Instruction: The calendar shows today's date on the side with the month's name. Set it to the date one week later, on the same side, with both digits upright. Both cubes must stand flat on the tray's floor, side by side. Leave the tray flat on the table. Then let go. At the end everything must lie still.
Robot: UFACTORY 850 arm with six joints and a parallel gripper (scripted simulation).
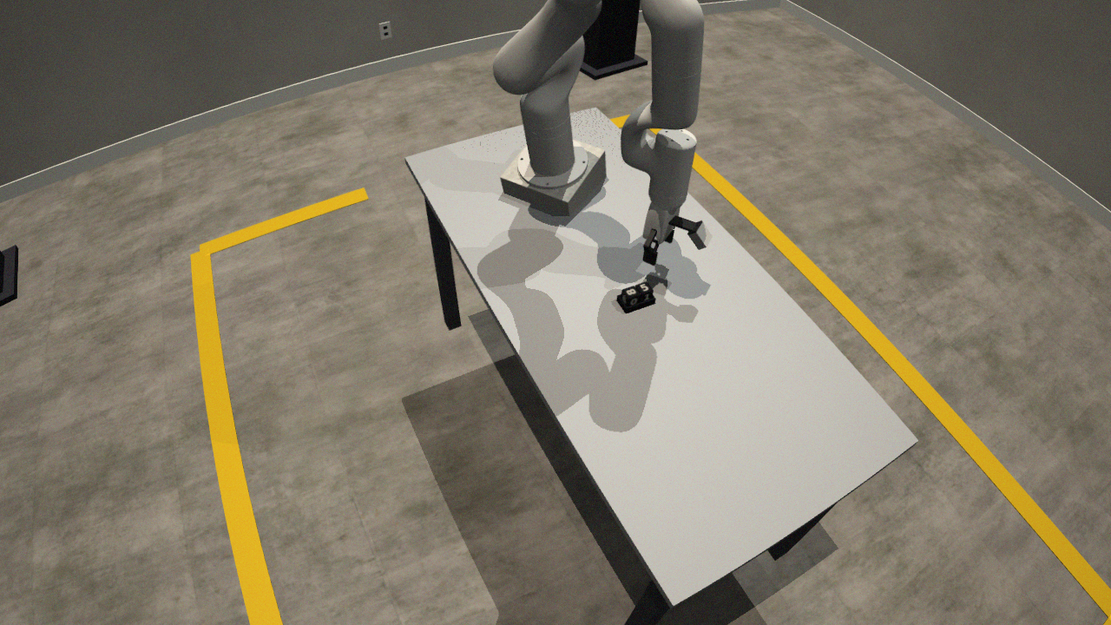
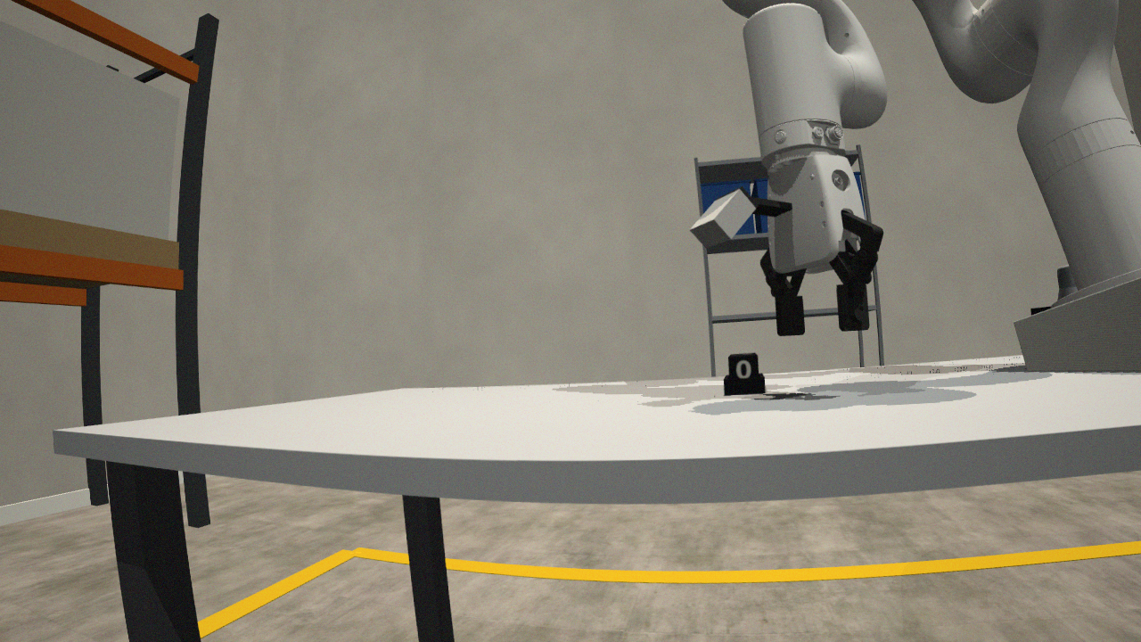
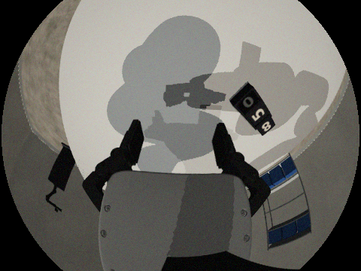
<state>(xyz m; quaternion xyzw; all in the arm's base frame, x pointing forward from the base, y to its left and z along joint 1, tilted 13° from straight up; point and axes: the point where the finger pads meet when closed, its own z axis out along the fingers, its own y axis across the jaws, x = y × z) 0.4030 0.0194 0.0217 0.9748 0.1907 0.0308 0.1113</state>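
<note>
Two black number cubes stand side by side in a small black tray point(image 1: 627, 308) point(image 2: 743, 389) on the table. One cube point(image 1: 644, 287) point(image 3: 258, 114) has a 5 on top; its outer end face shows a 0, upright in the exterior view. The other cube point(image 1: 630, 292) point(image 3: 266, 126) has an 8 on top. The faces toward the top camera show a 0 on the 8 cube and a small digit on the 5 cube that I cannot read surely. My gripper point(image 1: 659, 246) point(image 2: 821, 317) point(image 3: 178, 130) is open and empty, above the table and off to the tray's robot-base side.
The white table point(image 1: 746, 404) point(image 2: 479, 423) carries the robot's base block point(image 1: 535, 190) at its far end. A white box on a black bracket point(image 2: 723, 217) sticks out from the gripper's side. Shadows of the arm lie around the tray. Shelves stand off the table.
</note>
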